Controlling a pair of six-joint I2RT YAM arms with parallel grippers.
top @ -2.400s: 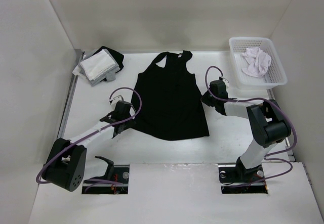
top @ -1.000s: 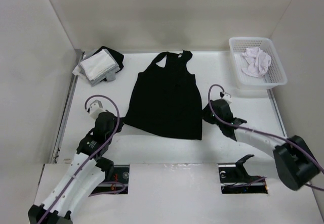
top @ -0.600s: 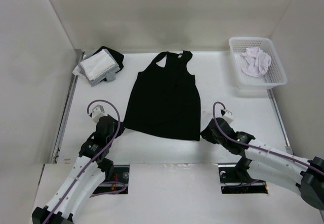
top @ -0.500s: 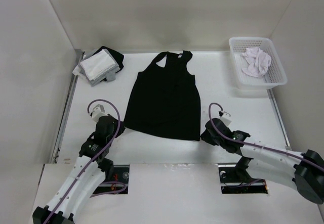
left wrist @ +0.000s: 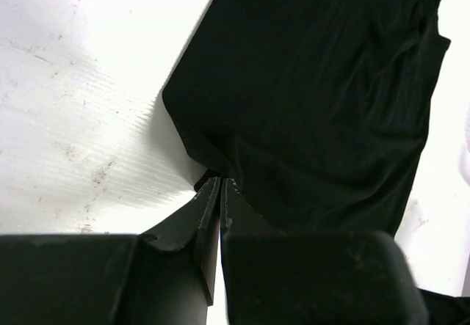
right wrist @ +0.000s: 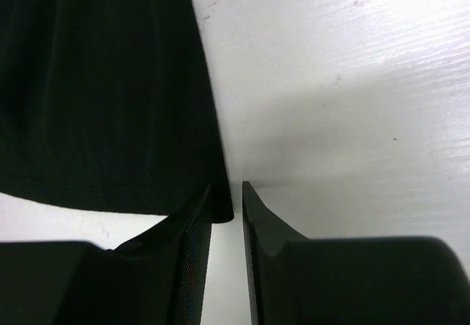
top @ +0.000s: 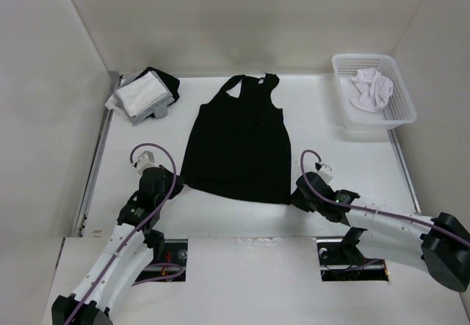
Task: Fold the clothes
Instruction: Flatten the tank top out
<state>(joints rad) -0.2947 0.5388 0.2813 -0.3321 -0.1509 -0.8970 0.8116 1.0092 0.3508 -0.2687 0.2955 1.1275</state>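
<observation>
The clothes [top: 239, 141], a black sleeveless top, lie flat mid-table with the straps at the far end. My left gripper [top: 178, 185] is at the near left hem corner. In the left wrist view its jaws [left wrist: 220, 180] are pressed shut, with the hem corner [left wrist: 213, 169] pinched at the tips. My right gripper [top: 294, 195] is at the near right hem corner. Its jaws [right wrist: 226, 187] stand narrowly apart in the right wrist view. The black corner [right wrist: 220, 206] sits between them, against the left finger [right wrist: 197, 222].
A stack of white and black garments [top: 145, 95] lies at the far left. A white basket [top: 396, 112] holding a white cloth [top: 371, 90] stands at the far right. A metal rail [top: 99, 156] runs along the left wall.
My right arm came down toward the near right hem corner, and its jaws narrowed around it. The left gripper closed at the left corner and moved up.
</observation>
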